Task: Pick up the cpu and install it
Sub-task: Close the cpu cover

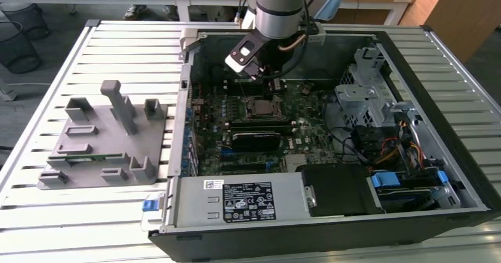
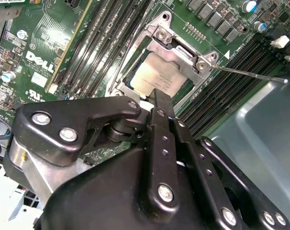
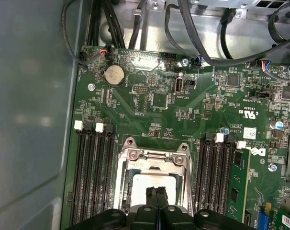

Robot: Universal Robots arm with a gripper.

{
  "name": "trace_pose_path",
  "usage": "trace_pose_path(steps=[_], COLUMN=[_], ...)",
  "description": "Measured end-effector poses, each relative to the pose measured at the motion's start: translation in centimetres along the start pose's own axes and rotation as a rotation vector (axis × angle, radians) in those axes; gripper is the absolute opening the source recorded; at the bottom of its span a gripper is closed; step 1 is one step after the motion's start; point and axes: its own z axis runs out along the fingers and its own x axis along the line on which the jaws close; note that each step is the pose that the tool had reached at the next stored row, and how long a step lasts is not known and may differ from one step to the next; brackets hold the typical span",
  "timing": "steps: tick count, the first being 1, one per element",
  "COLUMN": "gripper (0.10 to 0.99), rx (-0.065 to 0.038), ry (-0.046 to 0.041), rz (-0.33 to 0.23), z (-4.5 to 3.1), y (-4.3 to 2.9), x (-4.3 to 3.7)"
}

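Cpu [image 2: 152,76] seated in socket [image 2: 181,50], frame down over it. Your gripper [image 2: 159,94] just above, fingers pinched together, empty. Lever [image 2: 250,75] looks unlatched.

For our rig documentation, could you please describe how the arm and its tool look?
The arm is a silver-grey cylinder with a dark band and cables at the wrist. The tool is matte black, its linkage plates studded with silver screws.

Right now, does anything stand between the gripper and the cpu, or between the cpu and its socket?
Nothing visible does. The cpu lies inside the metal socket frame, and the gripper, fingers shut, hangs right over its edge.
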Motion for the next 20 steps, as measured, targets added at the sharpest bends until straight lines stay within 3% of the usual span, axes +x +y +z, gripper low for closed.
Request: trace_pose_path(steps=[13,20], gripper=[0.106,0.106], rx=[0.000,0.000], ry=[0.0001,0.0000], rz=[0.000,0.000], z=[0.35,0.79], y=[-0.37,-1.24], x=[0.03,-0.03])
